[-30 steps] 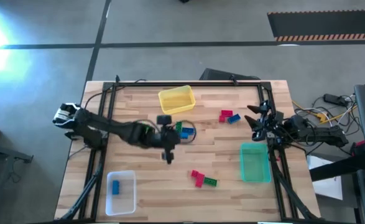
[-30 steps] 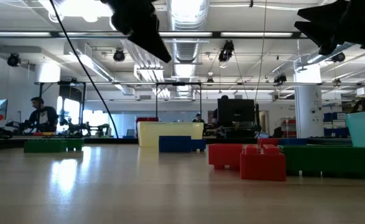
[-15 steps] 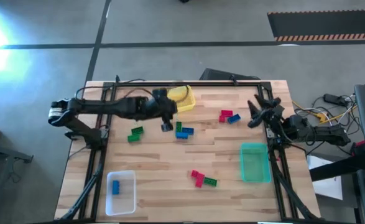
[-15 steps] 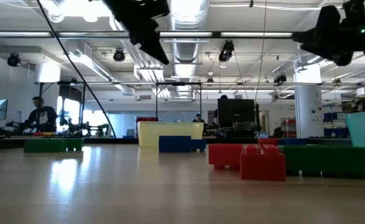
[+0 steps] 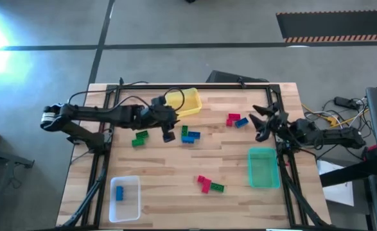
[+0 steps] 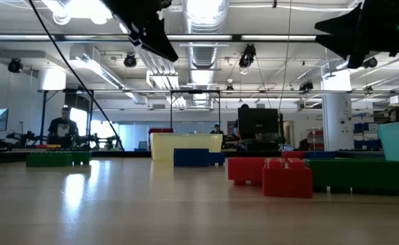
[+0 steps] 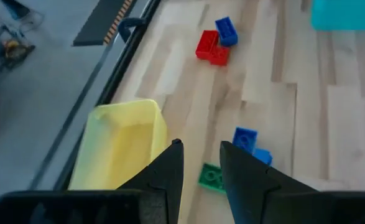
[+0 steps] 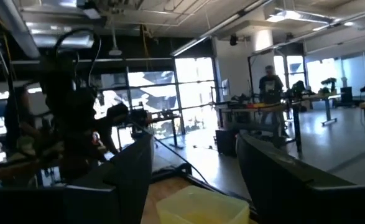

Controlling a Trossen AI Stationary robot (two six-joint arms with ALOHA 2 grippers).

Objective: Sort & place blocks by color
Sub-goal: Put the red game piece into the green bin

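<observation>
Small toy blocks lie flat on the wooden table: two green ones [image 5: 140, 138], a green and blue cluster [image 5: 189, 135], a red and blue pair [image 5: 236, 120], and red ones with a green one [image 5: 207, 185]. One blue block [image 5: 119, 191] lies in the clear bin. My left gripper [image 5: 169, 133] hangs open above the table between the yellow bin and the green and blue cluster [image 7: 241, 149], and holds nothing. My right gripper [image 5: 260, 123] hovers open by the table's right edge, pointing level across the table.
A yellow bin [image 5: 183, 101] stands near the far edge, a translucent green bin [image 5: 262, 167] at the right and a clear bin [image 5: 125, 196] at the near left corner. Black frame rails run along the table's sides. Bare wood lies in the middle.
My left gripper has swung from the table's middle toward the far edge and now hangs beside the yellow bin, with its arm drawn back to the left. The green blocks on the left, earlier under the arm, now show. My right gripper has shifted slightly.
</observation>
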